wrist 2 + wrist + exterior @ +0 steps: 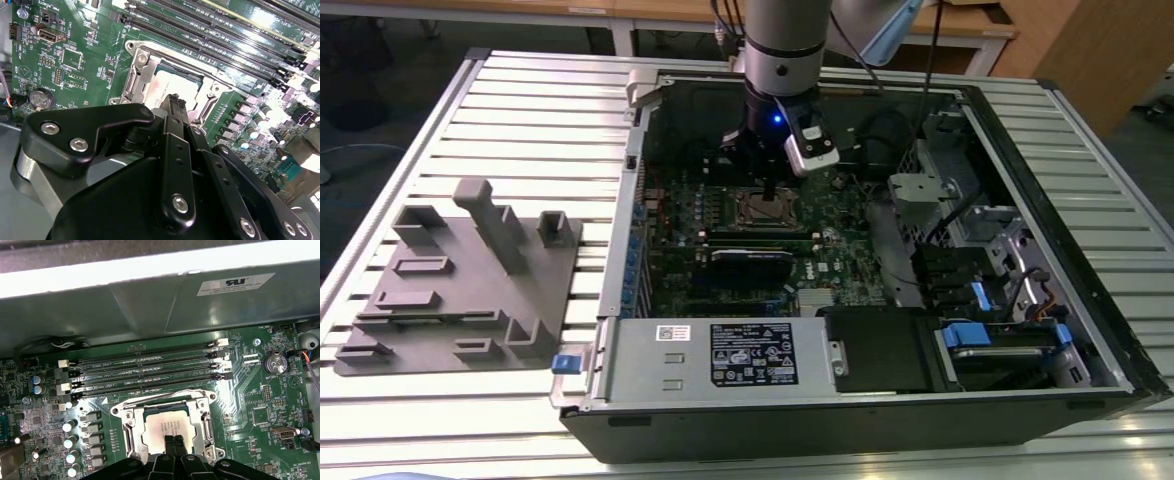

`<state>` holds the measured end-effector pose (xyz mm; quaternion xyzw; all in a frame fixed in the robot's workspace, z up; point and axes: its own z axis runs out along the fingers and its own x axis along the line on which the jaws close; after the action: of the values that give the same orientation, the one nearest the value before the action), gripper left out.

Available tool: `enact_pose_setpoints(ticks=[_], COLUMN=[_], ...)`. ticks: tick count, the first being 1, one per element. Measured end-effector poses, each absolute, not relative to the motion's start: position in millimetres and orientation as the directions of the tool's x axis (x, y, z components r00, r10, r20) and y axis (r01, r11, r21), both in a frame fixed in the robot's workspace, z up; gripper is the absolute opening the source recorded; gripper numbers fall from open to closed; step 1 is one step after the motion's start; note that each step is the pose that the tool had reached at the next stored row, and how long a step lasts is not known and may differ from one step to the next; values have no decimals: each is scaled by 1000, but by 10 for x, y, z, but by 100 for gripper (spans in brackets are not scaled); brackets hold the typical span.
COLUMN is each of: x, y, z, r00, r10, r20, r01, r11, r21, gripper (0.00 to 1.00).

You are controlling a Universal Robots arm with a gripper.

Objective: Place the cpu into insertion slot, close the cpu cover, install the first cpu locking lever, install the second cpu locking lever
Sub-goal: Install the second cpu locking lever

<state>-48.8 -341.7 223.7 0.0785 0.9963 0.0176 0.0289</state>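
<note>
I have the tool closed, its two fingertips pressed together with nothing between them, hanging right over the insertion slot. The tips meet at the top face of the cpu; I cannot tell whether they touch it. The cpu lies flat inside the insertion slot, and the cpu cover lies down around it as a silver frame. The long memory slots run just beside the insertion slot on the green motherboard. In the exterior view a grey fixture sits on the counter, well apart from the insertion slot, towards the exterior view's left.
</note>
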Motion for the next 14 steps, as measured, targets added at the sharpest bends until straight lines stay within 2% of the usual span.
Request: enact_pose_setpoints(ticks=[14], x=[-488], y=[-3418], z=[2330], r00=[-986], r10=[157], r20=[-55], r01=[155], r11=[987], r21=[40], gripper=[11])
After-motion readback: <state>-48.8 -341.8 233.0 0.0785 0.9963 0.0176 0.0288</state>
